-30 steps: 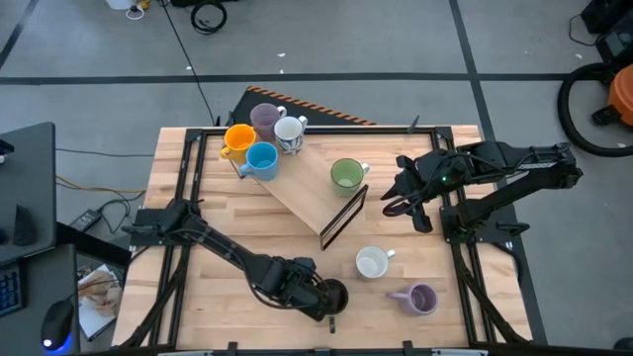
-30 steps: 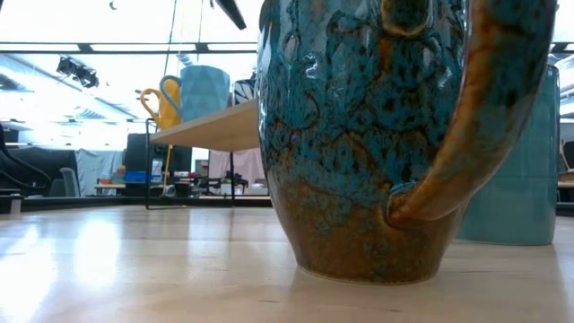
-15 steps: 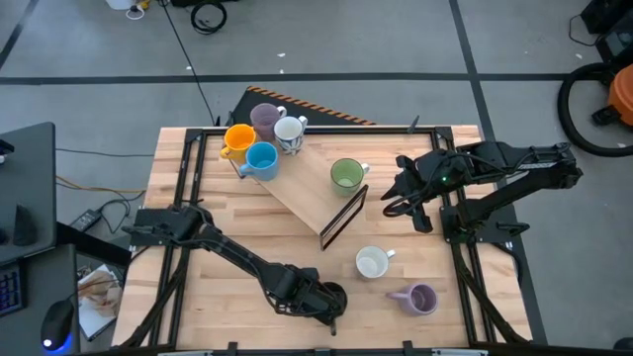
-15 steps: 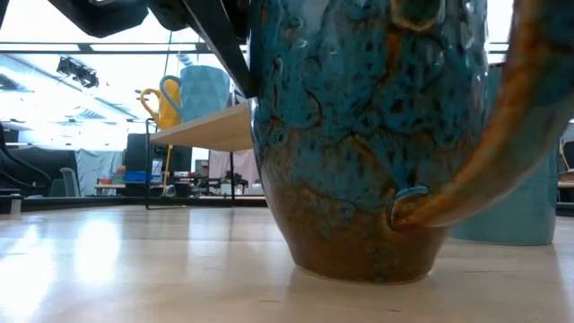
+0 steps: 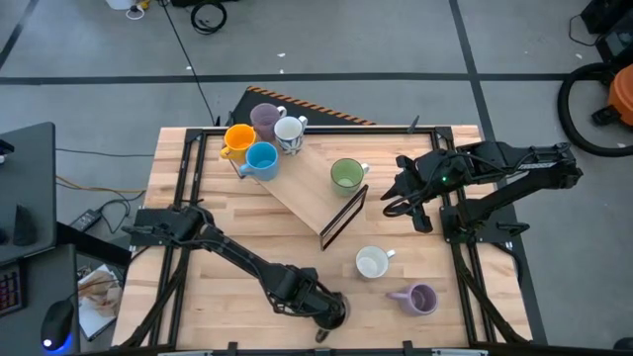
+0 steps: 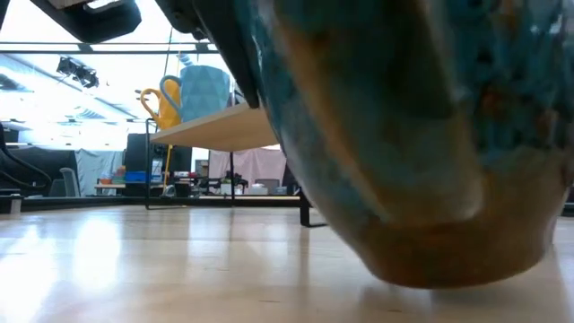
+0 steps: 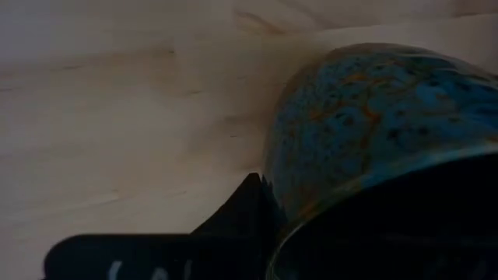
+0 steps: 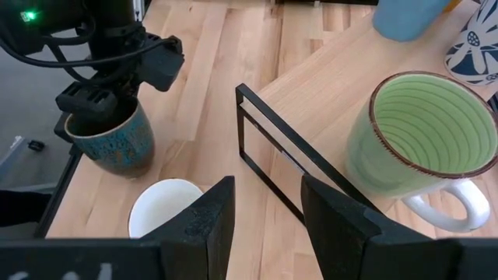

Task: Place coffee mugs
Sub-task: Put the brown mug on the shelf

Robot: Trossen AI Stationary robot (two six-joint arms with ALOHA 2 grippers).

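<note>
Tabletop [image 5: 198,198]: a raised wooden shelf [image 5: 307,188] is carried on it; all places below are given relative to this shelf.
Placed on the shelf: five mugs are counted, the orange mug [image 5: 238,139], light blue mug [image 5: 262,158], lavender mug [image 5: 264,119] and patterned mug [image 5: 290,131] clustered at its far end, the green mug [image 5: 346,174] near its front end.
Left off the shelf: the white mug [image 5: 372,262] and a second lavender mug [image 5: 420,298] are seen in front of it, untouched.
Dark mug [image 8: 109,140]: tilted, its base partly raised off the wood, well in front of the shelf.
Left pincer [image 8: 117,82]: pinched on the dark mug's rim.
Right pincer [image 8: 261,206]: spread and empty, held beside the shelf's front end.
Progress: judged past halfway, three mugs remaining.
</note>
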